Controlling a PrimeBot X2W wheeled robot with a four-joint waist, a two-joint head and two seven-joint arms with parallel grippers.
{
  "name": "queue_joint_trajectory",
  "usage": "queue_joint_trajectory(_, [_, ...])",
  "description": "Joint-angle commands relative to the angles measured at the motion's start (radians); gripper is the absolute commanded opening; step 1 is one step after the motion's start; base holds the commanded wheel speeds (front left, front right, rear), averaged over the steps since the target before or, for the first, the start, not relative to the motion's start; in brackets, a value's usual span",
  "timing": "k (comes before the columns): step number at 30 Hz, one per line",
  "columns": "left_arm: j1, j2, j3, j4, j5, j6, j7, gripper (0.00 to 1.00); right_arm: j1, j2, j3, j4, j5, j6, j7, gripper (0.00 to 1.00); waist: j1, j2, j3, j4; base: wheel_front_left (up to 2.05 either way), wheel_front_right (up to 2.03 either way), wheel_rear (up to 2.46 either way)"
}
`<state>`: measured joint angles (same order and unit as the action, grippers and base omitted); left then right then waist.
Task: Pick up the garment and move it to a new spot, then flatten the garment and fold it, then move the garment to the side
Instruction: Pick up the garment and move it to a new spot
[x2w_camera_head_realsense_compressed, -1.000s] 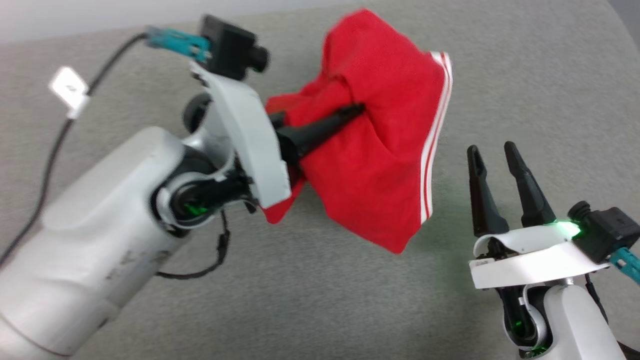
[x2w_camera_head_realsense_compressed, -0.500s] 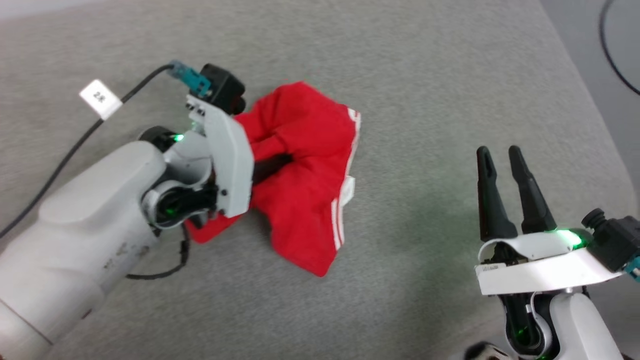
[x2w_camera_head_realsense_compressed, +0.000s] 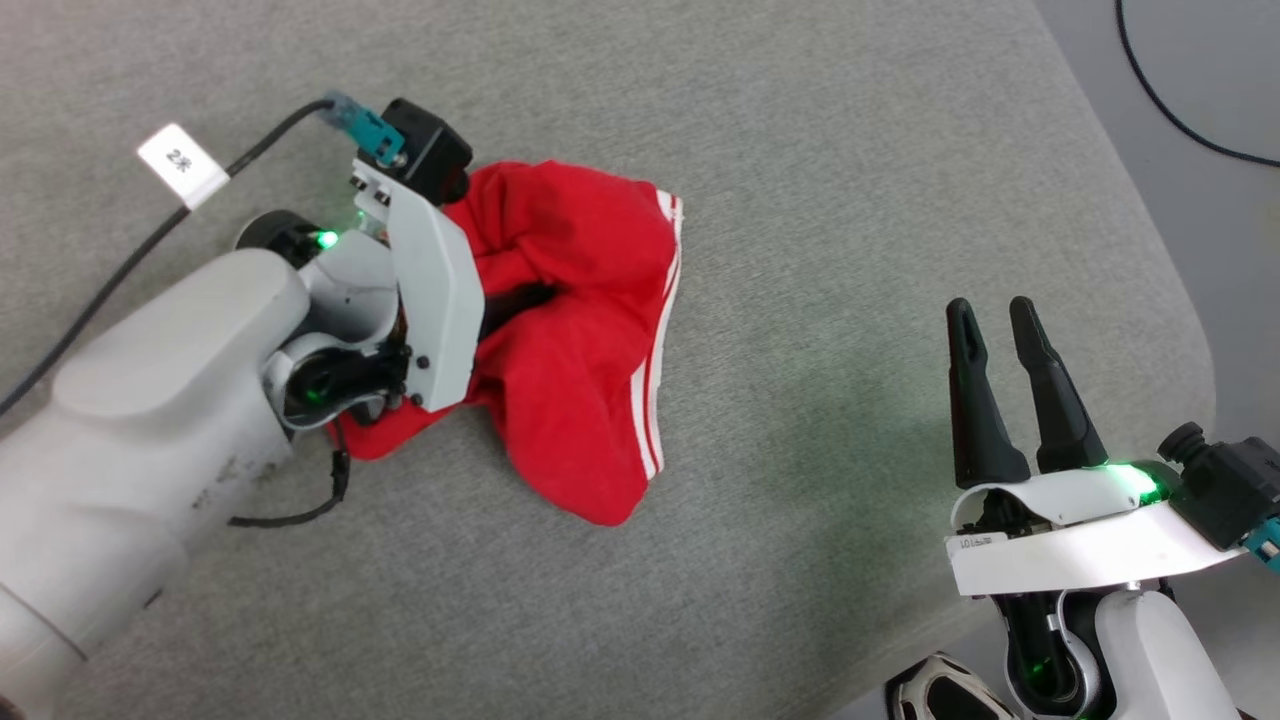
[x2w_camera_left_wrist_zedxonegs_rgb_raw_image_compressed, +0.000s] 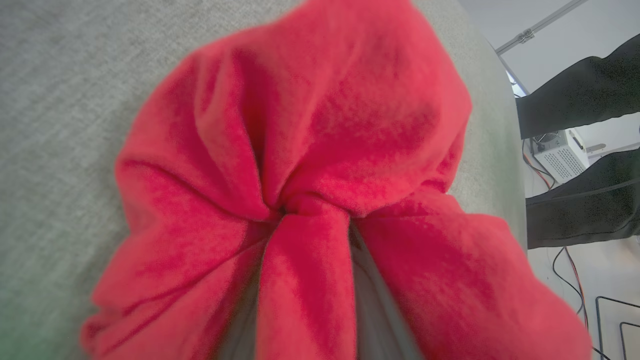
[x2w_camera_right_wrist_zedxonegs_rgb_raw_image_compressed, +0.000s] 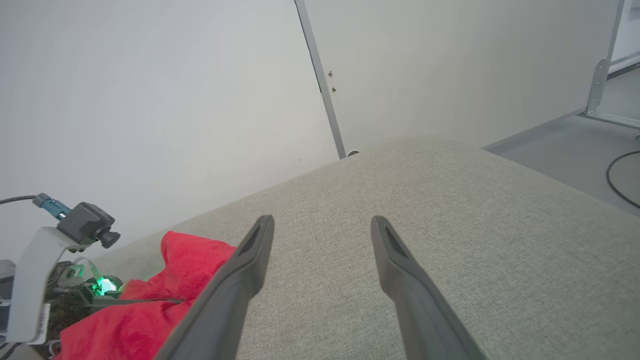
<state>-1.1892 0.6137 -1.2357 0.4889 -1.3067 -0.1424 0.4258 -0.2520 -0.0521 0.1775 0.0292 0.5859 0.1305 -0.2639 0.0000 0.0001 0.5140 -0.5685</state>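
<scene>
- Head view gives most of its room to the grey cloth-covered surface, whose rounded edge drops to the floor at 3 o'clock. The bare stretch from 12 to 3 o'clock of the cloth looks like enough room to spread it.
- Entering from 8 o'clock, the pale left arm reaches toward the middle and covers the cloth's 9 o'clock side.
- The garment lies crumpled on the surface, a little toward 10 o'clock from picture centre. It is well clear of the edge.
- At 4 o'clock the right pincer stands spread wide and holds nothing. Its fingers point to 12 o'clock, well apart from the garment.
- The left pincer is pinching a gathered fold at the garment's middle. In the left wrist view, creases radiate from that pinch and the red cloth drapes over the fingers.
- The move to a new spot looks nearly done. A clean release means letting the bunch settle fully, then parting the fingers and backing off toward 8 o'clock without dragging cloth.
- The striped trim along the 3 o'clock side marks an edge. It seems the best place for both pincers to take hold and pull flat.
</scene>
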Motion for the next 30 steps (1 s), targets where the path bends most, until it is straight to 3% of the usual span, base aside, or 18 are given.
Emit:
queue_joint_trajectory(1, [0.085, 0.011, -0.060, 0.061, 0.010, 0.021, 0.015, 0.58, -0.005, 0.002, 0.000, -0.001, -0.010, 0.000, -0.001, 1.00, 0.0000, -0.0001, -0.010, 0.016, 0.00, 0.00, 0.00])
queue_joint_trajectory(2, [0.079, 0.008, -0.059, 0.057, 0.003, 0.021, 0.003, 1.00, -0.009, 0.002, -0.001, 0.001, -0.018, 0.000, -0.001, 1.00, 0.0000, -0.0001, -0.014, 0.026, 0.00, 0.00, 0.00])
queue_joint_trajectory(15, [-0.011, -0.017, 0.018, -0.109, -0.135, 0.013, -0.262, 1.00, -0.063, 0.001, -0.033, 0.063, -0.214, 0.000, -0.001, 1.00, 0.0000, -0.0001, -0.127, 0.267, 0.00, 0.00, 0.00])
queue_joint_trajectory(21, [0.076, 0.017, 0.035, -0.168, -0.169, 0.013, -0.433, 1.00, -0.070, 0.001, -0.040, 0.116, -0.304, 0.000, -0.001, 1.00, 0.0000, -0.0001, -0.187, 0.380, 0.00, 0.00, 0.00])
queue_joint_trajectory(26, [0.214, 0.040, 0.033, -0.136, -0.192, 0.013, -0.595, 1.00, -0.044, 0.000, -0.073, 0.159, -0.353, 0.000, -0.001, 1.00, 0.0000, -0.0001, -0.237, 0.462, 0.00, 0.00, 0.00])
queue_joint_trajectory(30, [0.318, 0.042, 0.048, -0.103, -0.221, 0.013, -0.664, 1.00, -0.020, 0.001, -0.115, 0.176, -0.387, 0.000, -0.001, 1.00, 0.0000, -0.0001, -0.258, 0.532, 0.00, 0.00, 0.00])
